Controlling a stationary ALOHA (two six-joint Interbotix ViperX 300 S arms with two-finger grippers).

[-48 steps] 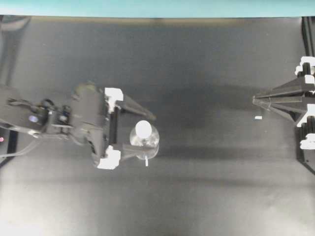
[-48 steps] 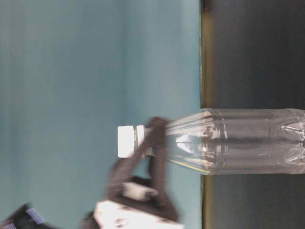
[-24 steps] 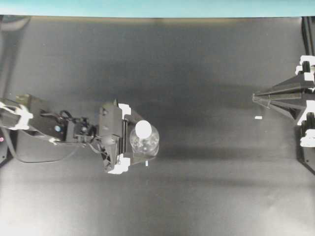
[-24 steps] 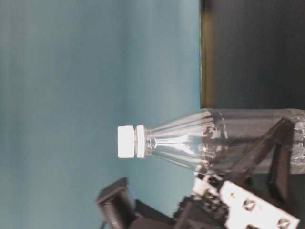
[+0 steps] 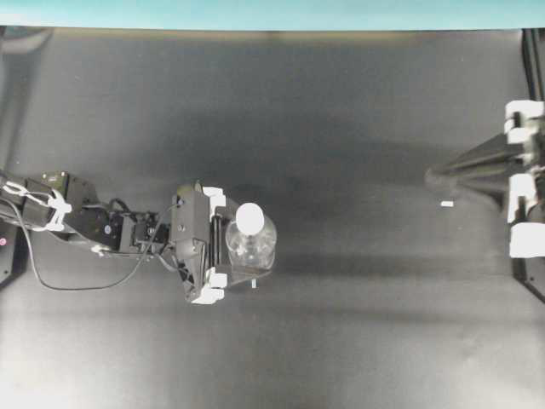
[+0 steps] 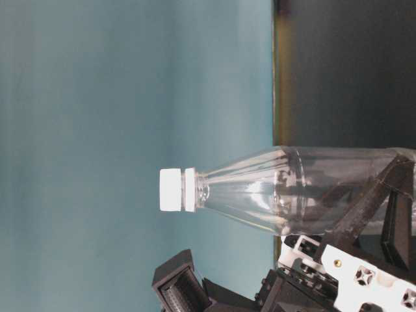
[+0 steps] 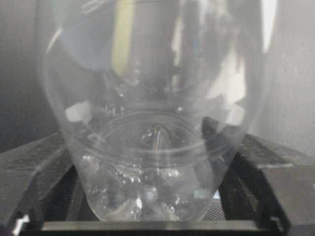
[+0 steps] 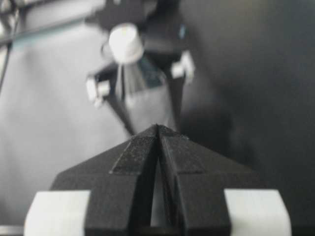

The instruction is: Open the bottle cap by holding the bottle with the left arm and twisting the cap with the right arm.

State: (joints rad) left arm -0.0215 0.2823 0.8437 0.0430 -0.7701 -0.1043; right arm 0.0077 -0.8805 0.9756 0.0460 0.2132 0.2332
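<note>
The clear bottle (image 5: 253, 249) stands upright at centre-left of the dark table, topped by its white bottle cap (image 5: 249, 216). My left gripper (image 5: 243, 244) sits low around the bottle's base, one finger on each side. In the left wrist view the bottle (image 7: 152, 123) fills the space between the black fingers (image 7: 39, 172), whose jaws are still open and close to its sides. The table-level view shows the bottle (image 6: 312, 188), the cap (image 6: 171, 189) and a left finger (image 6: 383, 201) low against the body. My right gripper (image 5: 436, 176) is shut and empty at the far right; its tips (image 8: 157, 129) point toward the bottle (image 8: 142, 81) and cap (image 8: 126, 42).
A small white tape scrap (image 5: 446, 204) lies on the table near the right gripper. A teal wall (image 5: 272, 13) borders the far edge. Loose black cable (image 5: 77, 285) trails behind the left arm.
The left gripper dropped from the bottle's neck to its lower body and its jaws have narrowed around it. The right gripper looks blurred and slightly shifted.
</note>
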